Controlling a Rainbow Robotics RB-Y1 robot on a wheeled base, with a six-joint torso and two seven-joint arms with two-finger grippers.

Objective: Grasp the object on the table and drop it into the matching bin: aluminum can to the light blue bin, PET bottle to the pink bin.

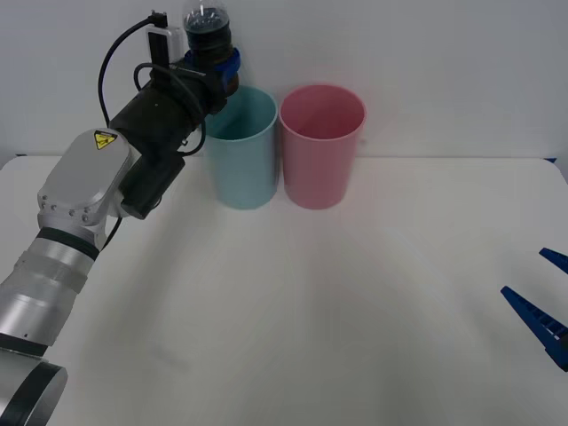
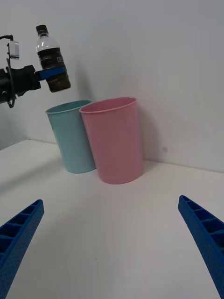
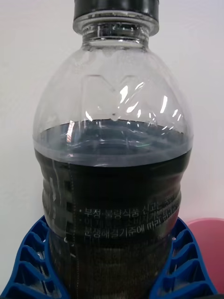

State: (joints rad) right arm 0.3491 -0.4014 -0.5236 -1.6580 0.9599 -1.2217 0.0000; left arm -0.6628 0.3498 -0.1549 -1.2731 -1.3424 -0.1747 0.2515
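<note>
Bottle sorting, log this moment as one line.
left gripper: shut on bottle, upright, above blue cup | pink cup: beside blue cup | right gripper: open, high over table

PET bottle [image 1: 209, 35] above light blue bin [image 1: 240, 160]

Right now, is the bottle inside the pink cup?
No, the left claw holds the bottle up in the air above the blue cup.

We see a white table [image 1: 293, 319], its surface smooth and matte. Behind the table rises a plain pale wall [image 1: 426, 53], meeting the table's far edge in a straight line across the view.
</note>
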